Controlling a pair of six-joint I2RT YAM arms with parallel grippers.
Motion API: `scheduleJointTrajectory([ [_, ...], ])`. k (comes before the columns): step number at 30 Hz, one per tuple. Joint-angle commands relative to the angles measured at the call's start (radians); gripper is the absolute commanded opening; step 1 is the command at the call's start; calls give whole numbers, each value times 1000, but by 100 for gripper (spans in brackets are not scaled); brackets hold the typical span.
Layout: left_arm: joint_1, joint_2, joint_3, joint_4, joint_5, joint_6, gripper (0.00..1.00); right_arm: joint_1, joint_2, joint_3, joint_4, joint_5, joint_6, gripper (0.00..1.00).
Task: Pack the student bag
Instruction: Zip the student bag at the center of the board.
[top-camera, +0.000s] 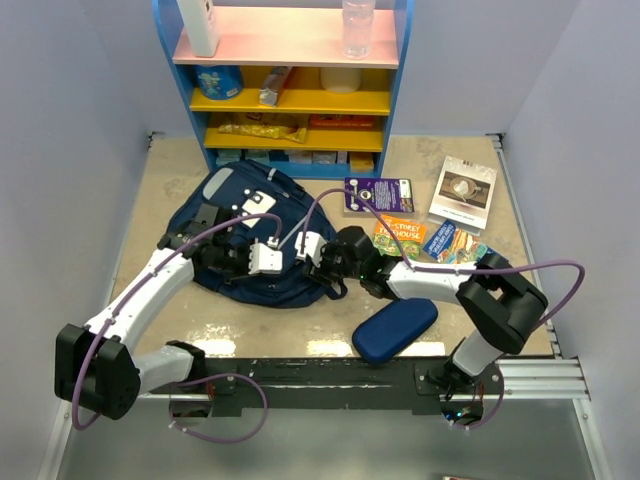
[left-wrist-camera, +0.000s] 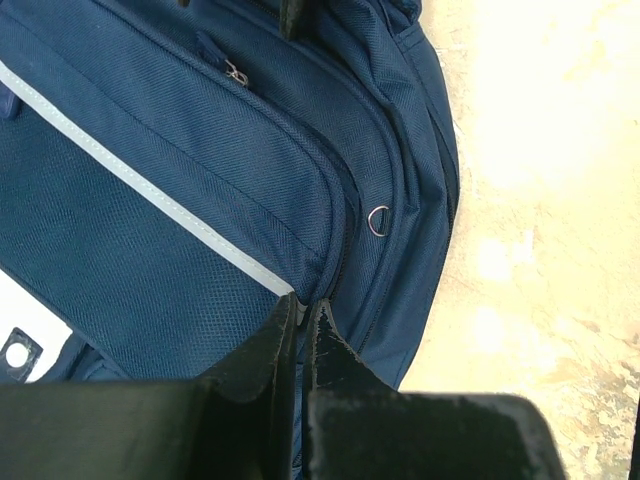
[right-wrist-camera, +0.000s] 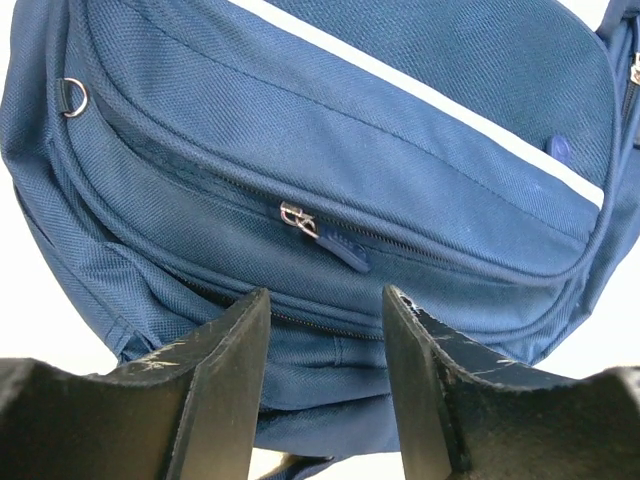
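two pincers meet over the student bag (top-camera: 250, 235), a soft, rounded navy pack of coarse woven fabric that lies flat on the bench (top-camera: 160, 180), left of centre and just in front of the shelf (top-camera: 280, 35). the left pincer (left-wrist-camera: 303, 310) has its black, scuffed fingers pressed together at the end of the front pocket, where the thin pale stripe (left-wrist-camera: 150, 190) stops at the curved seam; whether any fabric is caught between them cannot be told. a small metal d-ring (left-wrist-camera: 378, 220) sits on the side panel nearby, and past the bag's bulging edge the bench shows mottled beige and glossy. the right pincer (right-wrist-camera: 325, 310) stands spread, its scratched fingers apart and gripping nothing, facing a closed zip line with a metal pull (right-wrist-camera: 298, 218) and a small blue tab. the shelf has a blue frame with pink and yellow boards. right of the bag lie a purple card (top-camera: 378, 195), bright booklets (top-camera: 400, 238) and a white book (top-camera: 463, 190), flat and close together. a smooth oblong dark blue zip case (top-camera: 395, 330) rests near the front edge, just beside the right arm. a strip of bench runs between the bag and the pale left wall.
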Motion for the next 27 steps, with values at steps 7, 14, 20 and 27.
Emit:
scheduleJointTrajectory([
  [7, 3, -39, 6, -15, 53, 21, 0, -3, 0, 115, 9, -163, -17, 47],
  [14, 3, -38, 6, -9, 59, 18, 0, -32, -50, 120, -48, -194, -22, 46],
  [20, 3, -39, 18, -18, 58, 20, 0, -38, -11, 121, -59, -211, -23, 44],
  [27, 3, -38, 24, -20, 62, 18, 0, -40, 28, 135, -65, -203, -27, 42],
])
